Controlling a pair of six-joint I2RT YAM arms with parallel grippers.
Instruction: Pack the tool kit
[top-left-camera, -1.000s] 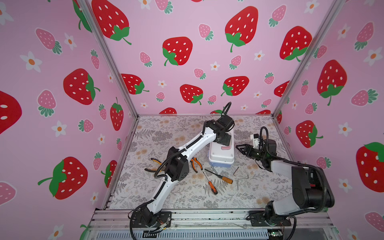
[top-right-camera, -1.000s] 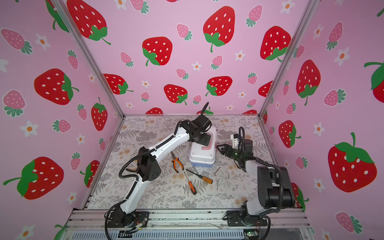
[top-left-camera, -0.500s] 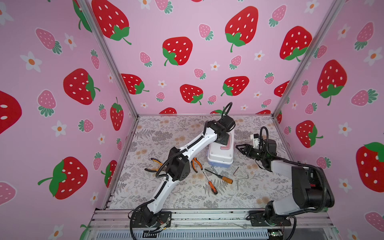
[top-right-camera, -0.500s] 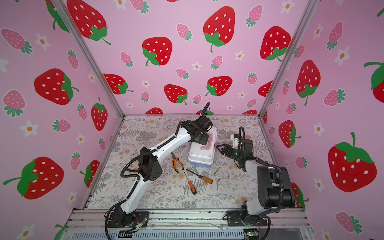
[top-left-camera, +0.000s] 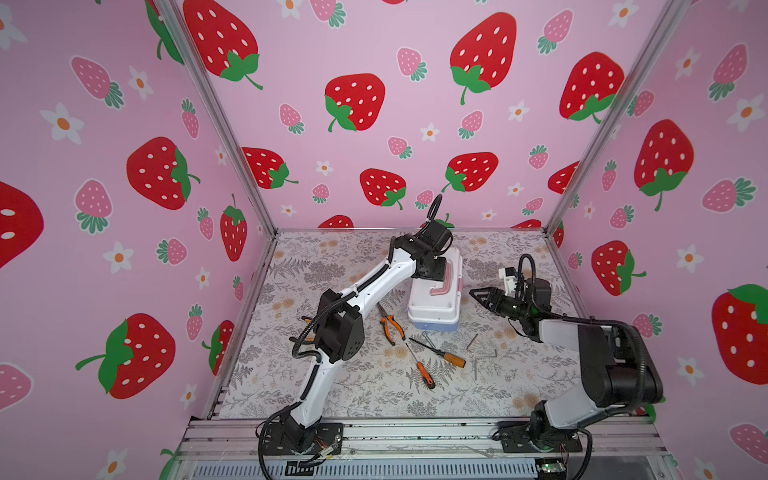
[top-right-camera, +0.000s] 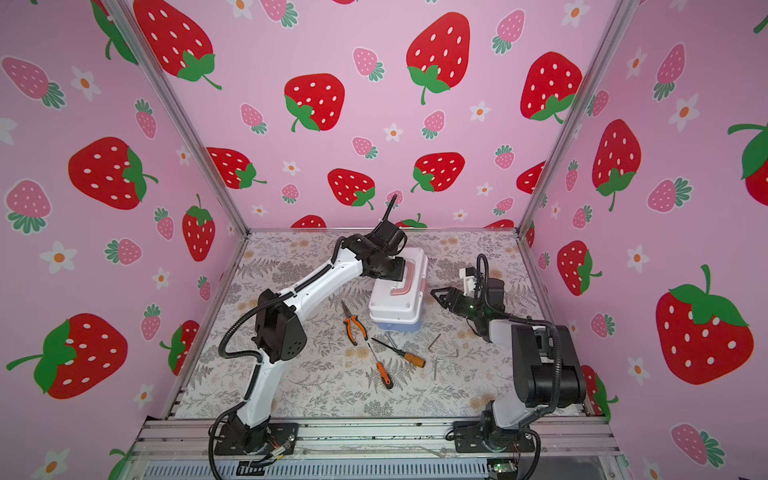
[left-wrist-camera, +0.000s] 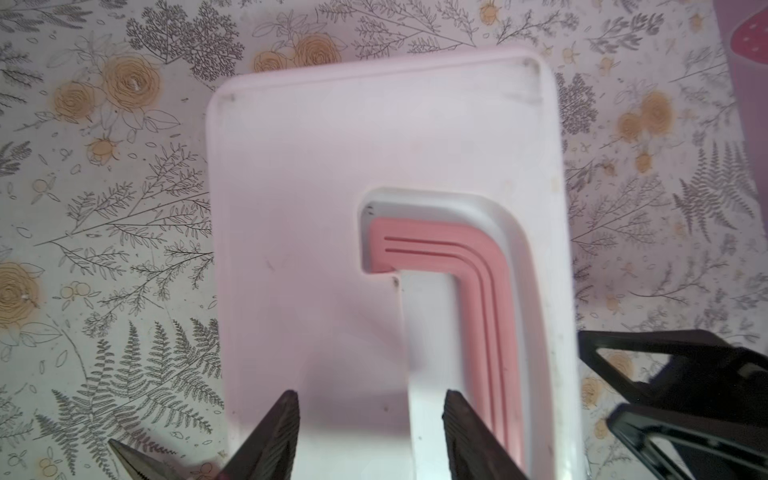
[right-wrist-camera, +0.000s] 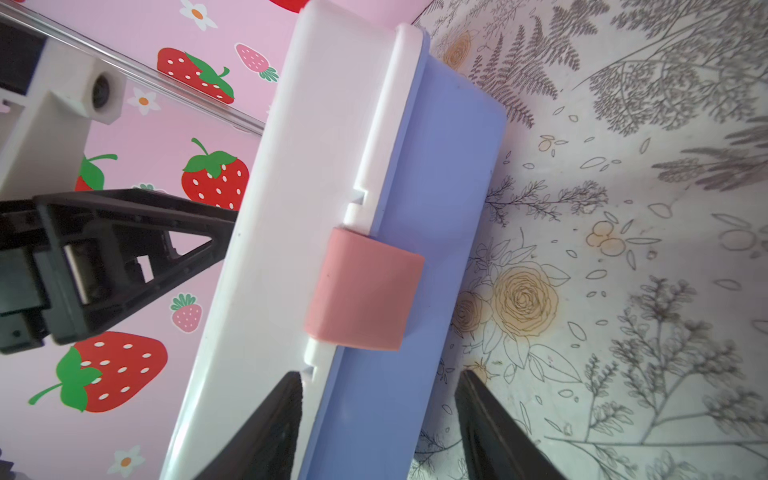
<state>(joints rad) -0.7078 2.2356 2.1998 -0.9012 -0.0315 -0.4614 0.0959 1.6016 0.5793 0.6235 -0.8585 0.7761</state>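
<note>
Two grippers attend the closed tool kit, which sits mid-frame on the floral mat in both top views. My left gripper hangs over its white lid beside the pink handle, jaws partly apart and empty. My right gripper points at the latch side from just beside the kit, jaws half spread and empty.

The kit sits right of the worktop's middle, nearer the back edge. Pliers lie just left of its front; two screwdrivers and hex keys lie before it. The left gripper is over the kit, the right gripper just right of it.
</note>
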